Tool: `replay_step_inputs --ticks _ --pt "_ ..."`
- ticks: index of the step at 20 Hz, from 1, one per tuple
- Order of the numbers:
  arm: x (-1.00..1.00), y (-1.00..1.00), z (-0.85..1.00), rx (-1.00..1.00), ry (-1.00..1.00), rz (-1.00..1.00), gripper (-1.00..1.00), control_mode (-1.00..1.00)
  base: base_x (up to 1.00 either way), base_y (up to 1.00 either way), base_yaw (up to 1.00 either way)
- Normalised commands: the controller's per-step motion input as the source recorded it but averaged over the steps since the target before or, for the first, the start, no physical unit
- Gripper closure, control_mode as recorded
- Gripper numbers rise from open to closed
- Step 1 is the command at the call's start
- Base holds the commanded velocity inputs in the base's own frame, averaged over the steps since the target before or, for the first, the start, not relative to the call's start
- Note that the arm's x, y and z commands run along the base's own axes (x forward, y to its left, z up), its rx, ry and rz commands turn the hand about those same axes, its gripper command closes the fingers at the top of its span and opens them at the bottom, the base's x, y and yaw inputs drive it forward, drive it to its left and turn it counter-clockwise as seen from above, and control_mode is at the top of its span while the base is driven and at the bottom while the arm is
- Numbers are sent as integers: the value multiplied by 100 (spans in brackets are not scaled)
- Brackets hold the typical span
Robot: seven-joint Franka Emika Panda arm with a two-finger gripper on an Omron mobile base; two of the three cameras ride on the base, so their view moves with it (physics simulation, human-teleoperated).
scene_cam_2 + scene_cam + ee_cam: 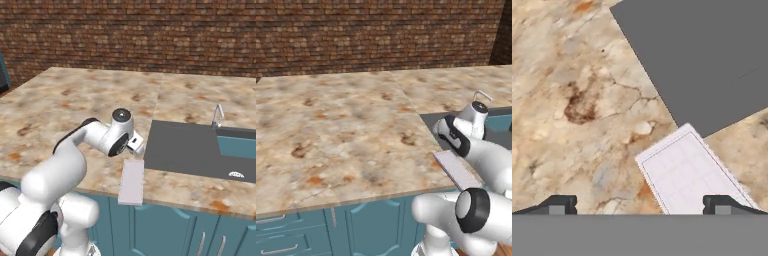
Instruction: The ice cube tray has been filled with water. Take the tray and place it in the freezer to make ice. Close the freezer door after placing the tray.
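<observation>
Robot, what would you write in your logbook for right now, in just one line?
phase: reaching | gripper: open above ice cube tray | tray: flat on counter, beside sink | not yet grasped

Thing: the ice cube tray [132, 181] [457, 170] [688, 176]
Look: thin flat rectangular slab, pale lavender-white top with a faint grid
Pose: lying flat
Place: on the marble counter, near the front edge, just beside the dark grey sink area

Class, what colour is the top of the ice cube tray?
The ice cube tray has a pale lavender-white top with a faint grid, clearest in the hand view.
</observation>
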Motion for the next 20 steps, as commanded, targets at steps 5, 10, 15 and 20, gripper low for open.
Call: replay_step_inputs --ticks 5,10,15,20 --pt "-50 -44 19 45 -8 -12 -100 -100 0 0 0" --pt "-100 -28 9 15 -2 -18 -100 -100 0 0 0" --pt "-87 0 -3 7 1 -16 -100 -100 0 0 0" --pt "-55 0 -26 9 1 -5 -100 -100 0 0 0"
